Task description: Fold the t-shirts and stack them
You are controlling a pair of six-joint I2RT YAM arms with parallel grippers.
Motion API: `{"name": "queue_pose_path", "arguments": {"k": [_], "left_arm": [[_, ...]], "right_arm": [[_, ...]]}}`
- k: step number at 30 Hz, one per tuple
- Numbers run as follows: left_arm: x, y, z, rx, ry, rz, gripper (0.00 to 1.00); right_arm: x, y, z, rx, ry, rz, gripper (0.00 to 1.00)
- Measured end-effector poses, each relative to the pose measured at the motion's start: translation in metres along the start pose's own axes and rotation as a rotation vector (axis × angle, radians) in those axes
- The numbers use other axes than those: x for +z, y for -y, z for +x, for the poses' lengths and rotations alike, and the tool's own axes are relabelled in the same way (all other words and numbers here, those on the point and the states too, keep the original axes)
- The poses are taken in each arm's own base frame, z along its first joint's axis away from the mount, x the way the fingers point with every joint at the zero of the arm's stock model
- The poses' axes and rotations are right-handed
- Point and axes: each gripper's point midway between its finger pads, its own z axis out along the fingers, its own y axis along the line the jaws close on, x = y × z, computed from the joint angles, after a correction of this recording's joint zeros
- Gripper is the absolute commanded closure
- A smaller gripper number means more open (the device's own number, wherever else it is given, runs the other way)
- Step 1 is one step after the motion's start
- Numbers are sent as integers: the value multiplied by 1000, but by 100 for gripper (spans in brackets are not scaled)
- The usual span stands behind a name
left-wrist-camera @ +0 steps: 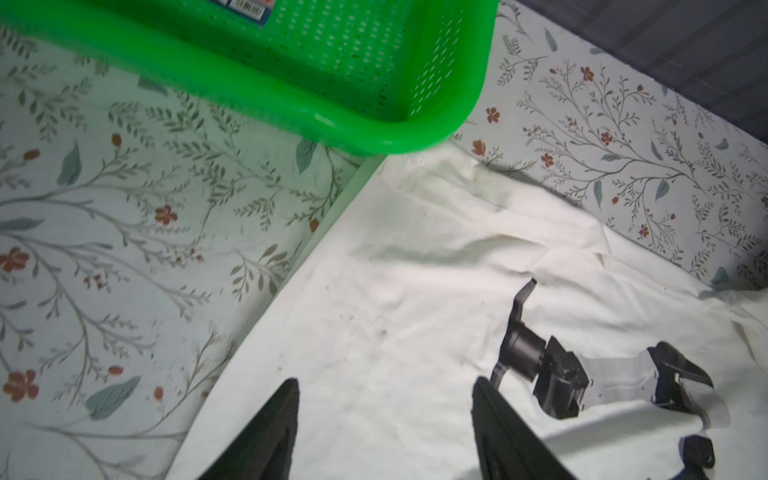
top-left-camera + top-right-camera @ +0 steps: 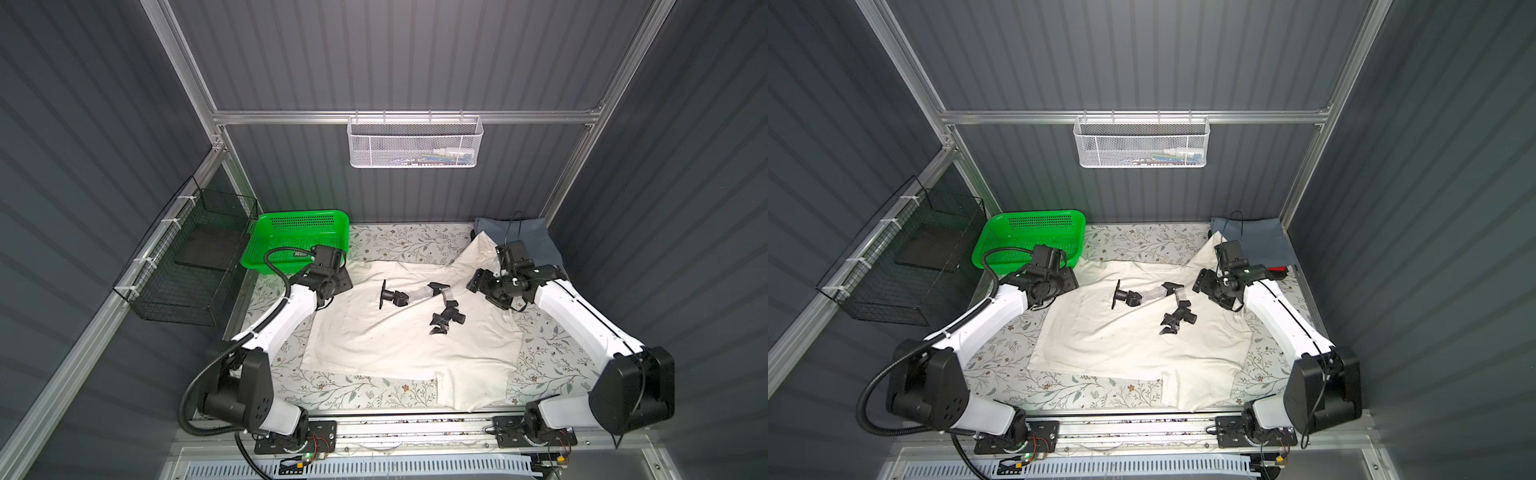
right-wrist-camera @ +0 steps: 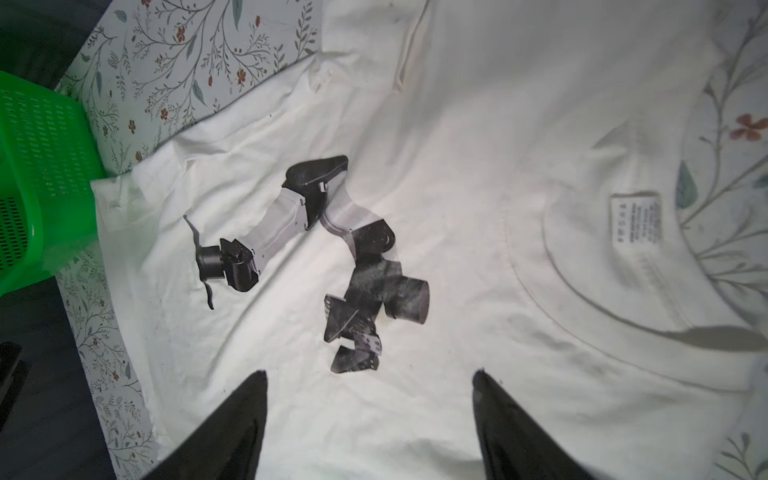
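In both top views the cream tee (image 2: 399,345) lies spread print-up across the middle of the surface (image 2: 365,395). One sleeve (image 2: 478,249) reaches onto the folded grey-blue tee (image 2: 536,241) at the far right corner, with a red tee (image 2: 1277,269) just beside it.

Left wrist view: the left fingers (image 1: 270,432) stand apart over the hem corner by the basket (image 1: 374,137), holding nothing.

Right wrist view: the right fingers (image 3: 232,428) gape too — above the chest, near the collar (image 3: 623,332).

Spreading looks done; the first fold likely needs both to pinch an edge — with the sleeve drawn clear of the stack.

The right arm (image 2: 1281,309) hides most of the red tee (image 2: 1277,269).
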Motion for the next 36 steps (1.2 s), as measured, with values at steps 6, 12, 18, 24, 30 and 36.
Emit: {"name": "queue_pose_path", "arguments": {"k": [6, 12, 18, 24, 30, 36], "left_arm": [[28, 24, -32, 65, 45, -34, 33], [54, 40, -56, 76, 85, -51, 30], [78, 48, -85, 92, 143, -116, 29], [125, 60, -107, 128, 155, -166, 31], [170, 55, -108, 185, 110, -227, 41], [178, 47, -112, 240, 91, -271, 66]], "right_arm": [[3, 5, -11, 3, 13, -45, 24], [2, 25, -7, 47, 23, -71, 25], [2, 27, -4, 48, 17, -98, 25], [7, 31, 7, 49, -16, -125, 25], [6, 35, 14, 63, -31, -141, 25], [6, 34, 14, 65, -33, -156, 25]]}}
